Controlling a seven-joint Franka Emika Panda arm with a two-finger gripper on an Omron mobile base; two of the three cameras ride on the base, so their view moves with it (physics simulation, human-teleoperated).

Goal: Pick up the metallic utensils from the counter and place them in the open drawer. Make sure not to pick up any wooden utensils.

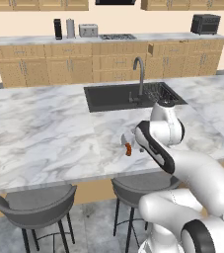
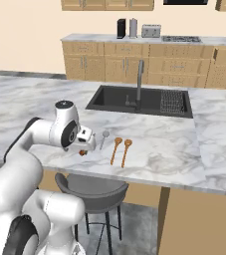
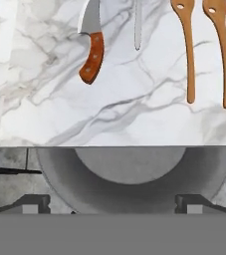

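Note:
The knife (image 3: 92,55), silver blade and reddish-brown handle, lies near the front edge of the marble counter (image 1: 44,133). Its handle (image 2: 82,152) pokes out just under my hand. Right of it lies a slim grey metal spoon (image 2: 103,138), whose bowl (image 3: 138,25) is cut off at the top of the hand view. Beyond that lie two wooden spoons (image 2: 116,149) (image 2: 126,151), side by side. My gripper (image 2: 84,144) hangs over the counter's front edge just short of the knife, open, with its fingertips (image 3: 35,203) wide apart and nothing between them. The open drawer is in the back cabinets, right of the stove.
A black sink (image 1: 118,96) with a curved steel tap (image 1: 139,74) sits behind the utensils. Two grey stools (image 1: 37,202) (image 1: 138,188) stand under the counter's front edge; one seat (image 3: 134,174) lies directly below my hand. Wood cabinets line the back wall.

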